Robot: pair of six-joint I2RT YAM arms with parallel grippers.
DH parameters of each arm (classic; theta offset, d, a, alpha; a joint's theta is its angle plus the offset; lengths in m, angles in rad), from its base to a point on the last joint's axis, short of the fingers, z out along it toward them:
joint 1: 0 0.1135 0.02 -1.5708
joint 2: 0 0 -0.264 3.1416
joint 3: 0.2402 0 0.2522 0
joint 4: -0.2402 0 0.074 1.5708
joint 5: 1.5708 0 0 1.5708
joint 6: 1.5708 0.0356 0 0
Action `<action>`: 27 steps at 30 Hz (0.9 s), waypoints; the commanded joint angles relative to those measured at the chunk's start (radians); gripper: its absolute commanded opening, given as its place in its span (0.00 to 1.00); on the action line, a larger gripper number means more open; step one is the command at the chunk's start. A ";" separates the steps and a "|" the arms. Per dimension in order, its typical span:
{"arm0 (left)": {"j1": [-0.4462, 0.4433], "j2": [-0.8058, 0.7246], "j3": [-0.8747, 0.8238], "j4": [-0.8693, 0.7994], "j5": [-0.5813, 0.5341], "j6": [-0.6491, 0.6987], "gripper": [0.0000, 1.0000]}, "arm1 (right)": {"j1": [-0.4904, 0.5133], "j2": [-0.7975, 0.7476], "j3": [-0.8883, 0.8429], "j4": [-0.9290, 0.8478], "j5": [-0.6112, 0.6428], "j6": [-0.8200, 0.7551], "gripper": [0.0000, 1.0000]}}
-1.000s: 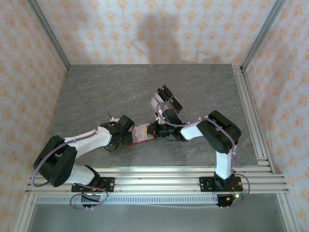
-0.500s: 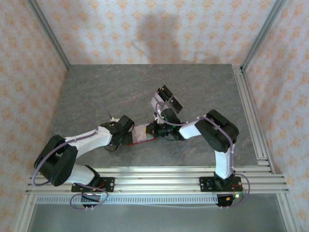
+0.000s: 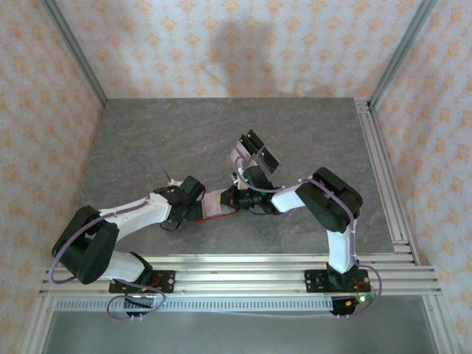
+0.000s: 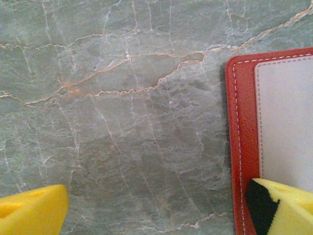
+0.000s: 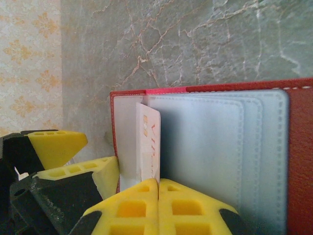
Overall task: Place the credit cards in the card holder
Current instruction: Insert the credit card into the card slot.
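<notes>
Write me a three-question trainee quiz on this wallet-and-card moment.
1. True or false: the left hand is open.
2. The card is: A) lying loose, untouched; B) pinched by the right hand at the wallet; C) in the left hand.
3. Fill in: the wallet lies ____, pockets showing.
Key: 1 true; 2 B; 3 open.

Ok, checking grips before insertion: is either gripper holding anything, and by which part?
The right gripper pinches a credit card by its near end; the open left gripper holds nothing.
</notes>
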 commanded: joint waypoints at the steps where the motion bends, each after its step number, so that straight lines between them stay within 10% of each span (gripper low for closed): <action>1: -0.008 0.020 -0.014 0.001 -0.017 -0.018 0.95 | 0.007 0.001 -0.003 -0.040 0.005 -0.027 0.00; 17: -0.010 0.021 -0.002 0.004 -0.015 -0.020 0.95 | 0.021 0.032 0.071 -0.130 -0.016 -0.043 0.01; 27: 0.004 -0.051 0.030 -0.022 -0.030 -0.066 0.96 | 0.018 -0.119 0.137 -0.428 0.040 -0.158 0.49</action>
